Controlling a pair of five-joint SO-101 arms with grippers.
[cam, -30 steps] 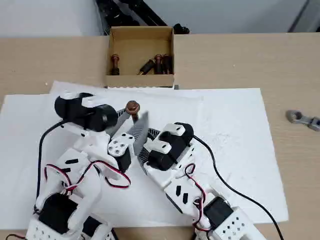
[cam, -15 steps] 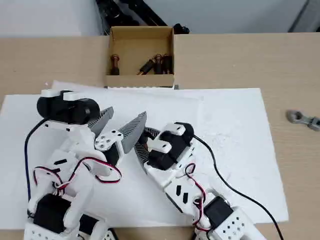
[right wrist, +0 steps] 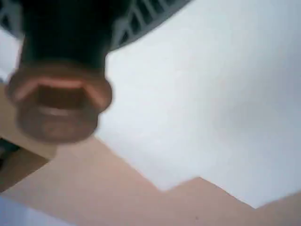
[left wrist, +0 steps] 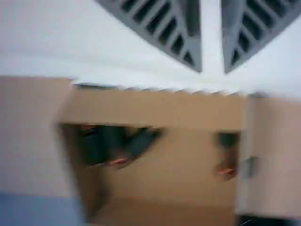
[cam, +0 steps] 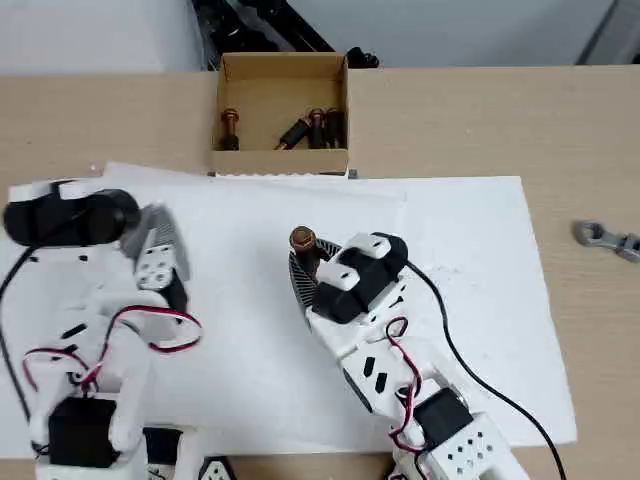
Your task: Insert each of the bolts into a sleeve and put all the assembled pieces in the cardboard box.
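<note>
My right gripper (cam: 305,262) is near the middle of the white sheet, shut on a black sleeve with a copper-headed bolt (cam: 302,239) in it. In the right wrist view the bolt head (right wrist: 59,106) sticks out of the black sleeve (right wrist: 66,37), and a grey finger (right wrist: 138,19) shows beside it. My left gripper (cam: 152,240) is over the left part of the sheet, open by a narrow gap with nothing in it (left wrist: 211,42). The cardboard box (cam: 283,158) stands at the back with several assembled pieces (cam: 312,128) inside; the left wrist view faces its front wall (left wrist: 155,110).
A large white paper sheet (cam: 470,260) covers the table in front of the box. A metal wrench (cam: 602,237) lies on the bare wood at the far right. Dark equipment (cam: 250,25) sits behind the box.
My left gripper let go of the bolt and pulled back to the left, narrowing its fingers. The right gripper now holds the sleeve with the bolt in it, a little farther right.
</note>
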